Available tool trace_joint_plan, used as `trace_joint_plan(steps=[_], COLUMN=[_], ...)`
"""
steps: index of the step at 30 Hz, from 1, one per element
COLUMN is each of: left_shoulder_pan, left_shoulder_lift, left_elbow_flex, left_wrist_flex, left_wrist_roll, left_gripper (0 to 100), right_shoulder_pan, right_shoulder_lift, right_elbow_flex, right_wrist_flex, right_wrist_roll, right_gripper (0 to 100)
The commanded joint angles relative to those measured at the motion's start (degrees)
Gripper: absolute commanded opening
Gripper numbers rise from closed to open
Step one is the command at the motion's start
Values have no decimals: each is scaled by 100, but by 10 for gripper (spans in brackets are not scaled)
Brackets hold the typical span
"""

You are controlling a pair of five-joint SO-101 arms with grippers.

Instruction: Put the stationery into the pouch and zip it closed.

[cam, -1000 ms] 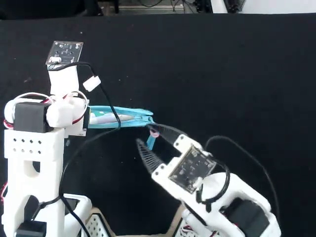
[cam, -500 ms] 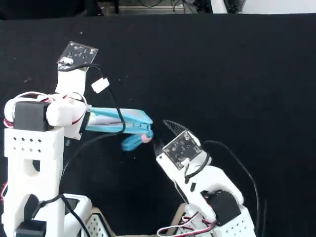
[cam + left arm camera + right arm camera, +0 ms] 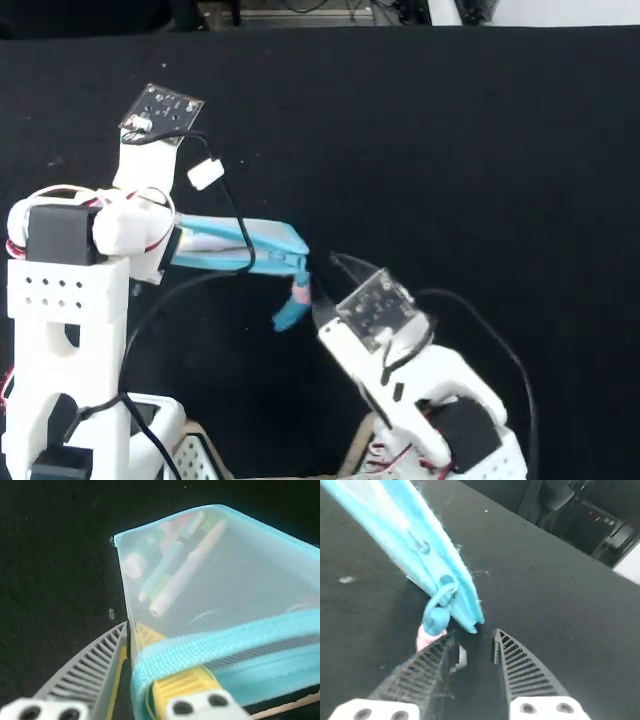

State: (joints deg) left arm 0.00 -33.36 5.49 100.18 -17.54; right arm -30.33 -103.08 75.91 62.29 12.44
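1. My left gripper [image 3: 131, 630] is pinched on the pouch [image 3: 215, 580] at its zip edge. The yellow-padded finger [image 3: 185, 687] lies against the teal band and the grey one is on the other side. In the high view the pouch juts out from this grip toward my right arm, seemingly held above the table [image 3: 450, 150].
2. A white pen [image 3: 187, 567] and a few pastel pieces lie inside, against the mesh wall.
3. My right gripper [image 3: 474, 635] is spread apart with nothing between the tips, which sit just below the pouch's free corner. The zip pull [image 3: 437, 616] hangs near that corner, and its pink bead [image 3: 426, 637] is just outside one finger.
4. Change: one second ago the right gripper was higher and opened just as wide, with the pull dangling between its tips. Half a second ago it had closed in on the pouch end and the pull had swung sideways toward my left arm. Now the gripper has dropped back slightly and the pull hangs down again. My left wrist turned a little early on, then held.
5. Reading: that pass nudged the pull rather than catching it. Loading looks done, so zipping is what remains. I cannot tell from these views whether the zip is closed along its length.
6. Next move: the pull must sit between the fingers before I close them.
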Motion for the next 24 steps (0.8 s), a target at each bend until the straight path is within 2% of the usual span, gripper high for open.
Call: trace_joint_plan(steps=[1,6,12,17,24], left_shoulder_pan=[57,57,57,57,57], left_shoulder_lift=[9,9,9,9,9], left_elbow_flex=[22,22,40,57,31], left_wrist_flex=[-79,-79,-237,-369,-404], left_wrist_roll=[-18,-9,308,308,308], left_gripper=[30,30,30,30,30], right_shoulder_pan=[-316,-484,-475,-492,-492], right_shoulder_lift=[-646,-646,-655,-655,-655], right_elbow_flex=[-145,567,101,-365,-462], right_wrist_flex=[53,-624,-273,343,536], right_wrist_roll=[-651,-967,-1090,-1108,-1099], right_gripper=[152,264,265,265,265])
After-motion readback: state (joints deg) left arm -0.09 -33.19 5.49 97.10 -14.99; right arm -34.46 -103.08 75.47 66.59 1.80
